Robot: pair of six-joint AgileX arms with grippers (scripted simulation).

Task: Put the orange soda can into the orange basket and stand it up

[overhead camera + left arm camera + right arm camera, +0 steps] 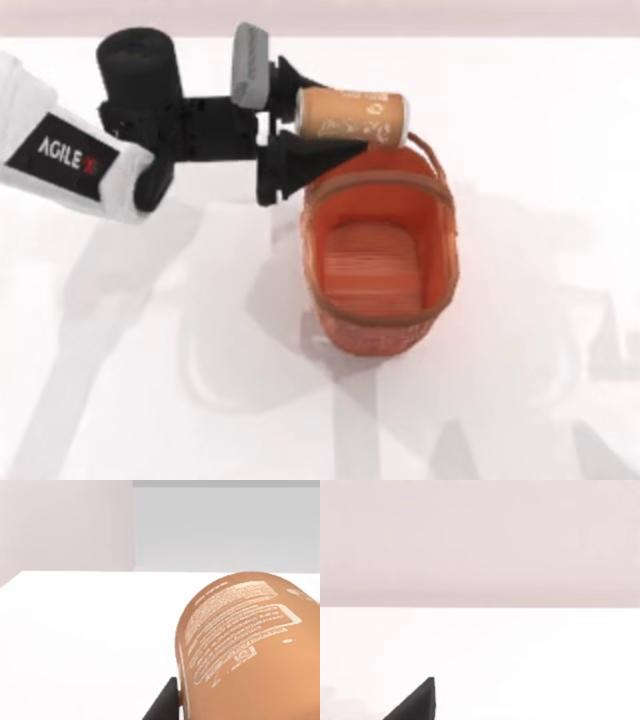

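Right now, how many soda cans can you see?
1. The orange soda can lies sideways in the left gripper, above the far rim of the orange basket. None sits inside the basket.

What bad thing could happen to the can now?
1. The left gripper holds the orange soda can sideways, over the far rim of the orange basket rather than its middle. Let go here, it might hit the rim and roll off across the table.
2. Since it lies flat, it would likely land on its side instead of standing.
3. It sits close to a handle and could bump it.
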